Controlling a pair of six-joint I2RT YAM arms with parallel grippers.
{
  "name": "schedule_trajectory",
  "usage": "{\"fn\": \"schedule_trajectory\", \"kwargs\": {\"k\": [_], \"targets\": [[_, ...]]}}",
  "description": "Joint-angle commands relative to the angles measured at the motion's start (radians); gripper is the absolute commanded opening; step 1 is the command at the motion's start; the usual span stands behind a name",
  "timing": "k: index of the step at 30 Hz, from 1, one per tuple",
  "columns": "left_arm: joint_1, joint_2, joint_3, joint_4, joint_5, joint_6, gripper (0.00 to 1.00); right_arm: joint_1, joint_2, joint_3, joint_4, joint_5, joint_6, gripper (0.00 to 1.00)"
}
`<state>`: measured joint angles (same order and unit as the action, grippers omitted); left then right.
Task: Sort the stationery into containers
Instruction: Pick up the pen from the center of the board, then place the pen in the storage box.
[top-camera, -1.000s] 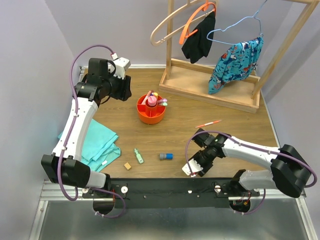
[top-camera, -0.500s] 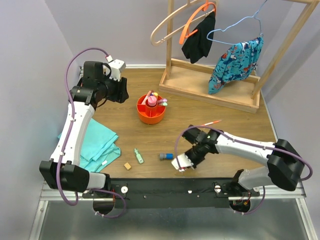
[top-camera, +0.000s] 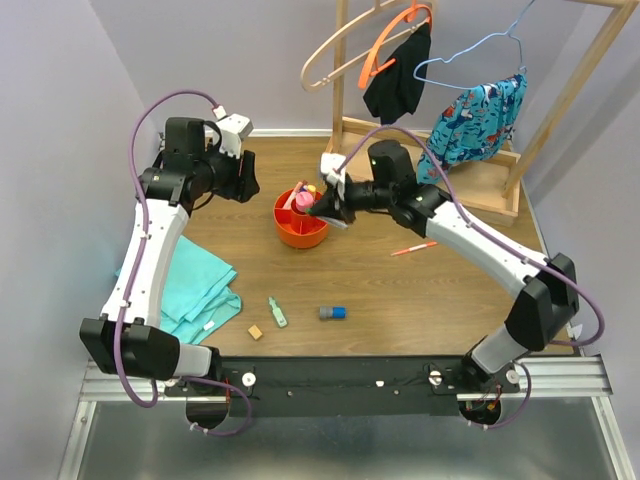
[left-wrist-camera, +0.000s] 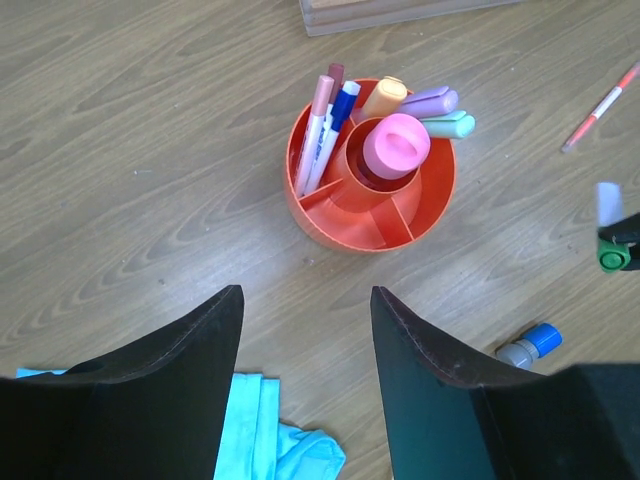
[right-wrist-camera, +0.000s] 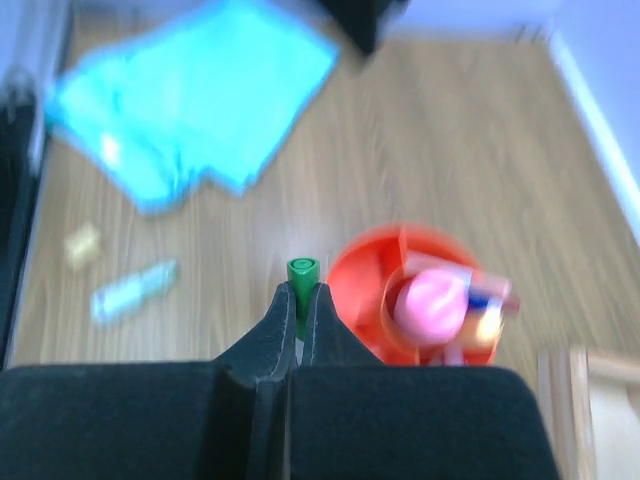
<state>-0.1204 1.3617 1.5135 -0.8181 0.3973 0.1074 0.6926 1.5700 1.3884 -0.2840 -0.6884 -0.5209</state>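
The round orange organiser (top-camera: 300, 236) (left-wrist-camera: 322, 222) (right-wrist-camera: 352, 272) stands mid-table with markers, highlighters and a pink-topped tube inside. My right gripper (top-camera: 326, 209) (right-wrist-camera: 302, 288) hangs just beside its rim, shut on a thin white marker with a green cap (right-wrist-camera: 302, 270) (left-wrist-camera: 610, 258). My left gripper (top-camera: 244, 177) (left-wrist-camera: 305, 295) stands open and empty to the left of the organiser, above the table. On the wood lie a red-capped marker (top-camera: 416, 247) (left-wrist-camera: 600, 105), a green highlighter (top-camera: 277, 312), a small blue-grey piece (top-camera: 332, 313) (left-wrist-camera: 530, 345) and a tan cube (top-camera: 256, 332).
A folded teal cloth (top-camera: 190, 290) (left-wrist-camera: 250, 430) lies at the front left. The wooden clothes rack base (top-camera: 420, 178) sits at the back right with garments and hangers over it. Purple walls close in both sides.
My right gripper shut on the green-capped marker near the front edge, then swung up and left to the organiser with it. The left arm barely moved.
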Motion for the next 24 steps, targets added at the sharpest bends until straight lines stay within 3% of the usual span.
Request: {"fn": "schedule_trajectory", "kwargs": {"k": [1, 5, 9, 14, 24], "targets": [[0.019, -0.001, 0.019, -0.026, 0.080, 0.031, 0.64, -0.019, 0.120, 0.050, 0.632, -0.096, 0.498, 0.01], [0.042, 0.028, -0.006, 0.003, 0.143, 0.018, 0.64, -0.025, 0.258, 0.139, 0.845, -0.063, 0.617, 0.01], [0.048, 0.092, 0.036, 0.008, 0.095, 0.028, 0.63, -0.024, 0.386, 0.205, 0.986, -0.020, 0.664, 0.01], [0.077, 0.227, 0.138, 0.028, -0.011, -0.020, 0.57, -0.030, 0.510, 0.270, 1.037, 0.015, 0.677, 0.01], [0.139, 0.412, 0.315, 0.046, -0.017, -0.067, 0.55, -0.047, 0.631, 0.265, 1.155, 0.023, 0.703, 0.01]]}}
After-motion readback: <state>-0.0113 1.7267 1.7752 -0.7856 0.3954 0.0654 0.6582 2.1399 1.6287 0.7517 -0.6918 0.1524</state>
